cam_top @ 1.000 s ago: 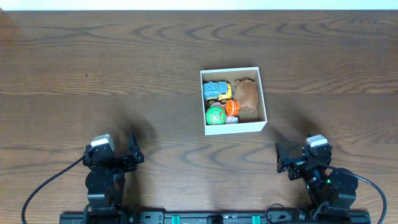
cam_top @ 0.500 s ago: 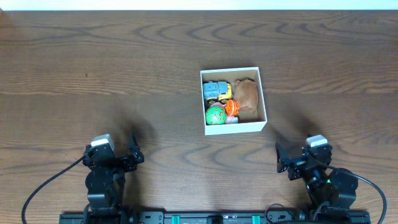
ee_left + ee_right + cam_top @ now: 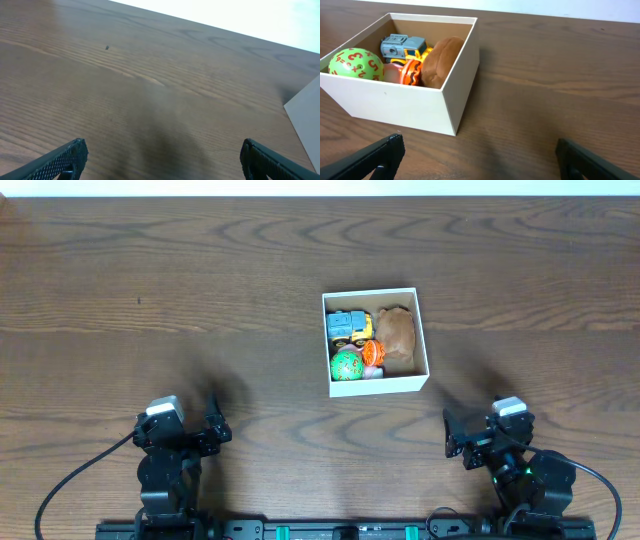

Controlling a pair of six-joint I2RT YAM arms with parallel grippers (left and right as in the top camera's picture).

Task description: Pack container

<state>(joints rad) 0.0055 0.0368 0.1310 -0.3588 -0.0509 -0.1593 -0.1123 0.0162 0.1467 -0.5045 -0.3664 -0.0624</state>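
Observation:
The container (image 3: 421,330) is a small square box with white walls and a brown inside, at the table's middle right. It holds a blue and yellow toy truck (image 3: 349,327), a brown bun-shaped toy (image 3: 398,332), a green ball (image 3: 347,365) and an orange toy (image 3: 372,353). The right wrist view shows the container (image 3: 410,107) with the ball (image 3: 356,64) and truck (image 3: 403,46) inside. My left gripper (image 3: 161,157) is open and empty over bare wood near the front left. My right gripper (image 3: 477,155) is open and empty, in front of the container.
A pale corner of the container shows at the right edge of the left wrist view (image 3: 307,112). A small dark speck (image 3: 139,302) marks the wood at the left.

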